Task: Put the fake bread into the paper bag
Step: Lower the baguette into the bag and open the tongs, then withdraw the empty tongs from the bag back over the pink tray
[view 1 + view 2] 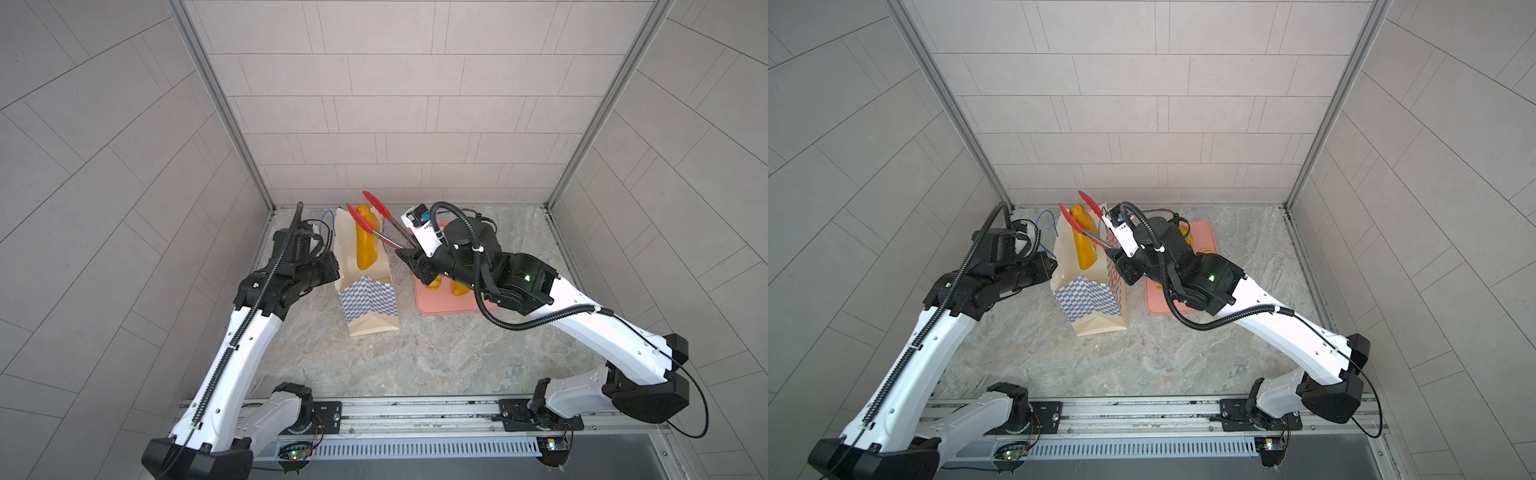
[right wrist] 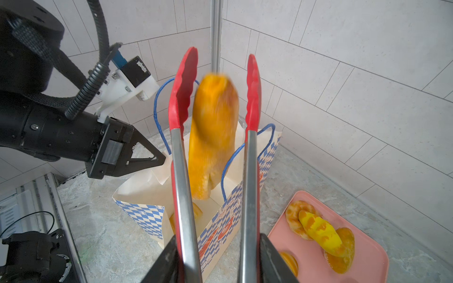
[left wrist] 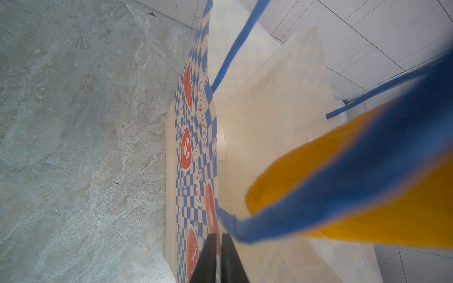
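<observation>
1. On the tall cream paper bag I read "Baguette" and "Pretzel" in orange-red letters. They sit beside orange bread pictures on a blue-white checker pattern. The small blue writing near them I cannot read.
2. This bag stands upright and open on the grey marble-look table. Its paper walls are creased, and it has thin blue cord handles.
3. The long glossy yellow-orange toy baguette stands almost upright in the mouth of the bag. Its lower end is inside and its upper end is above the rim. In the right wrist view it is blurred.
4. The steel tongs have 2 red, wavy-edged tips. The tips stand apart, 1 on each side of the baguette. I cannot tell if they touch it.
5. The right gripper clasps the 2 smooth steel arms of the tongs between its black fingers.
6. The left gripper is pinched almost closed on the rim of the bag's wall.
7. A flat pink tray with rounded corners lies near the bag. On it, 1 yellow striped roll lies across round orange buns.
</observation>
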`<control>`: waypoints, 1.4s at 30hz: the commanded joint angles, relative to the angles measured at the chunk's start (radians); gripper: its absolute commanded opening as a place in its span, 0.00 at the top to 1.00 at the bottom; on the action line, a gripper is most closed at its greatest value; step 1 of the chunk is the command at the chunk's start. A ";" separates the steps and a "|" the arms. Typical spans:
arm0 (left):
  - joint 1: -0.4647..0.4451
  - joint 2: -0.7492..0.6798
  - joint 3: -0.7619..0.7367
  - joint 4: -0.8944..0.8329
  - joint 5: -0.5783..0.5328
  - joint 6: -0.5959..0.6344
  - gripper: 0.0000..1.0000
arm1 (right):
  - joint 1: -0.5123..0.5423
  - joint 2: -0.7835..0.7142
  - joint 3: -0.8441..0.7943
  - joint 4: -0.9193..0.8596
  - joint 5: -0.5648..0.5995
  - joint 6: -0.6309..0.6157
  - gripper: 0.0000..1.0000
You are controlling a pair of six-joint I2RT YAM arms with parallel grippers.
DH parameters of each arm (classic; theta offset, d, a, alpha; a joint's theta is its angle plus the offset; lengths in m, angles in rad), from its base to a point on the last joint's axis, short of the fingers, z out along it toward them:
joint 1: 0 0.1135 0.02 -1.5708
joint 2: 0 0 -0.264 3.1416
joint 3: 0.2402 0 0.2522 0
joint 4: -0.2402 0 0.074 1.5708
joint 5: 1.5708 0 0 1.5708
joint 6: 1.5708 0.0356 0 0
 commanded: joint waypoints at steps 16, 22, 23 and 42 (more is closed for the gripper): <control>-0.003 -0.014 -0.015 0.008 -0.002 -0.002 0.87 | 0.005 -0.024 0.012 0.048 0.020 0.003 0.51; -0.003 -0.013 -0.015 0.008 -0.002 -0.002 0.87 | 0.005 -0.034 0.018 0.052 0.027 0.000 0.51; -0.003 -0.015 -0.014 0.008 -0.002 -0.002 0.87 | 0.005 -0.036 0.018 0.052 0.032 -0.003 0.51; -0.003 -0.010 0.005 0.002 0.002 0.000 0.73 | -0.034 -0.133 -0.035 0.051 0.164 -0.024 0.52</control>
